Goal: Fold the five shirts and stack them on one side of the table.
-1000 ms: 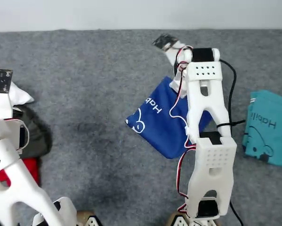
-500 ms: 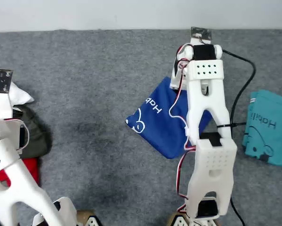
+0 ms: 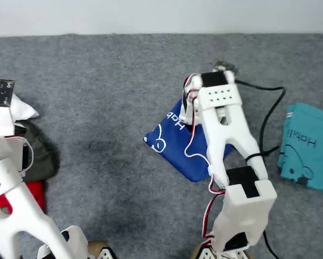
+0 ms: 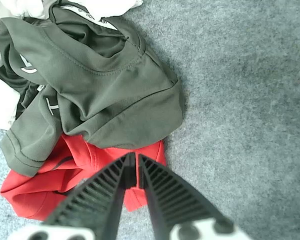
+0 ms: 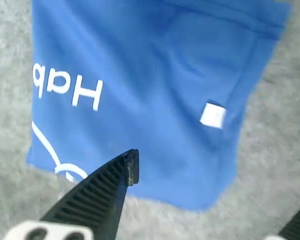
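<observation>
Right tool (image 5: 217, 182) hangs wide open over the folded blue fabric shirt (image 5: 155, 85), which lies midway across the grey tabletop (image 3: 96, 81). Soft, light and floppy, it probably wants pinching at a folded edge, all layers together.

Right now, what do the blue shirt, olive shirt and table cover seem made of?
The blue shirt looks like soft matte knit, probably cotton jersey: it folds softly and carries a sewn tag. The olive shirt looks like a similar matte knit, with stitched hems. The table cover is grey, mottled and fuzzy, likely felt or short carpet.
</observation>
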Robot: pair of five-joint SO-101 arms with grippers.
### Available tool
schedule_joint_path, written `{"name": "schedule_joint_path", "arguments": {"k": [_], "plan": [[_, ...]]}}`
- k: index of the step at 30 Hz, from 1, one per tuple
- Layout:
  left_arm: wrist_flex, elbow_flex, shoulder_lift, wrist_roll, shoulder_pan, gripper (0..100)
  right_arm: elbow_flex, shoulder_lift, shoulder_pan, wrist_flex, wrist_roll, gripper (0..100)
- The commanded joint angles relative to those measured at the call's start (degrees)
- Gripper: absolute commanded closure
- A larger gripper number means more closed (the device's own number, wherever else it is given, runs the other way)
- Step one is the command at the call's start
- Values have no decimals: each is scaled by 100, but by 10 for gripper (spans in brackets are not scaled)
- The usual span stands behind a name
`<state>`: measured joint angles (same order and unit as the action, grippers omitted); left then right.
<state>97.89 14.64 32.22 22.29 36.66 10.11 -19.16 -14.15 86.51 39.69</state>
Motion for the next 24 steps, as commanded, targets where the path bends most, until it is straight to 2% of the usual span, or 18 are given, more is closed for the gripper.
{"name": "schedule_joint_path", "arguments": {"k": [1,6,9,21,24], "plan": [[35,-48,202,35,35,986,-457,-92,-22,-1024,158,520],[35,-48,202,35,35,986,-1037,-374,-75,-2053,158,530],[35,-48,202,35,35,986,-1196,-532,-48,-2352,185,582],[35,-66,202,44,35,986,-923,-1147,119,-1982,229,869],[35,-66,202,44,35,986,-923,-1182,268,-1965,-158,964]]}}
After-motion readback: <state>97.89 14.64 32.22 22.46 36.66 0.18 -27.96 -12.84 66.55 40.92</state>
